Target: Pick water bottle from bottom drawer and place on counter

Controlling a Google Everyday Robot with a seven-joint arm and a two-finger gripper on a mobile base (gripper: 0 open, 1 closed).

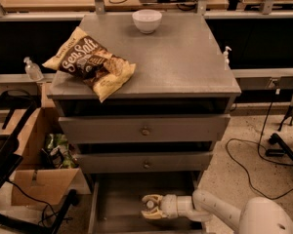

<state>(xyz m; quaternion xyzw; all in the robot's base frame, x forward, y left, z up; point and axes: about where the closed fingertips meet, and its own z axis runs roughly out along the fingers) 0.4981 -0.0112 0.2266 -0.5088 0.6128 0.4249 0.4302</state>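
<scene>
The bottom drawer is pulled open below the cabinet, showing a bare grey floor. My gripper reaches into it from the right, low over the drawer floor. Its pale fingers sit on either side of a small white cap, the top of the water bottle. The bottle's clear body is mostly hidden by the fingers. The counter is the broad grey slab on top of the cabinet.
A Sea Salt chip bag lies at the counter's front left and a white bowl at its back. Two closed drawer fronts with knobs are above the open drawer. A cardboard box and cables flank the cabinet.
</scene>
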